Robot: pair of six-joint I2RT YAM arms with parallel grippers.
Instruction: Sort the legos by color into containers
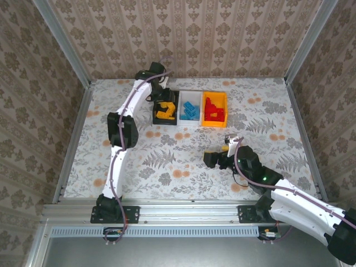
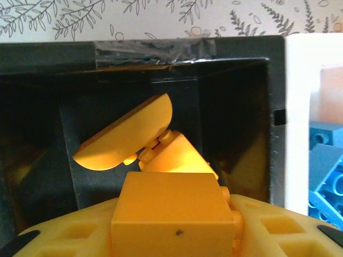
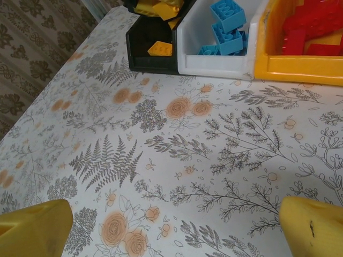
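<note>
The three containers stand in a row at the back: a black bin (image 1: 155, 114) with orange-yellow legos (image 1: 166, 109), a white bin (image 1: 189, 93) with blue legos (image 1: 190, 110), and an orange-yellow bin (image 1: 214, 94) with red legos (image 1: 213, 111). My left gripper (image 1: 162, 100) hangs over the black bin (image 2: 48, 59), shut on an orange-yellow lego (image 2: 171, 209) between its fingers (image 2: 278, 230). Two more orange-yellow legos (image 2: 128, 134) lean together below it. My right gripper (image 1: 214, 159) hovers open over bare tablecloth (image 3: 177, 160), well in front of the bins.
The floral tablecloth (image 1: 167, 156) is walled by patterned panels on three sides, with metal rails along its edges. From the right wrist, the black bin (image 3: 153, 61), white bin (image 3: 214, 67) and orange-yellow bin (image 3: 300, 72) line the far edge.
</note>
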